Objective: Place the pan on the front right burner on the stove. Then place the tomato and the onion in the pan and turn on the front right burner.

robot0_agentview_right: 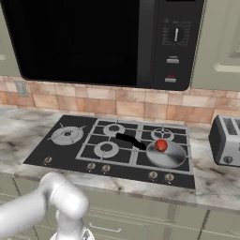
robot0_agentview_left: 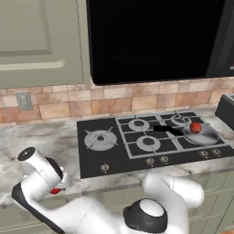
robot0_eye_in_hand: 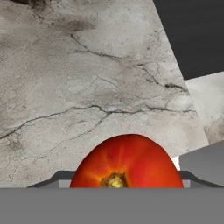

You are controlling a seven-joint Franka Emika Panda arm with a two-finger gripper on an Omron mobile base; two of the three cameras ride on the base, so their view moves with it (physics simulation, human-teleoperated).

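At the far left of the left base view my gripper (robot0_agentview_left: 55,189) is low over the marble counter (robot0_agentview_left: 41,137), left of the stove (robot0_agentview_left: 105,153), with a bit of red showing at its tip. In the hand view that red is a tomato (robot0_eye_in_hand: 127,164), stem end facing the camera, sitting right between my fingers above the veined counter top. The fingertips themselves show on either side of it, but I cannot tell for sure whether I am clamped on it or merely around it.

Moving right, the stove has the star-shaped burner (robot0_agentview_left: 100,139) at its left end, then the grated rings, with the silver knobs (robot0_agentview_left: 150,161) along the front edge.

Further right, the pan (robot0_agentview_left: 202,133) sits on the front right burner, which is covered by it. Its black handle (robot0_agentview_left: 163,129) points left and back across the grates. A small red ball, the onion (robot0_agentview_left: 195,127), lies inside the pan toward its back rim.

At the far right of the right base view, a toaster (robot0_agentview_right: 226,140) stands on the counter beside the stove.
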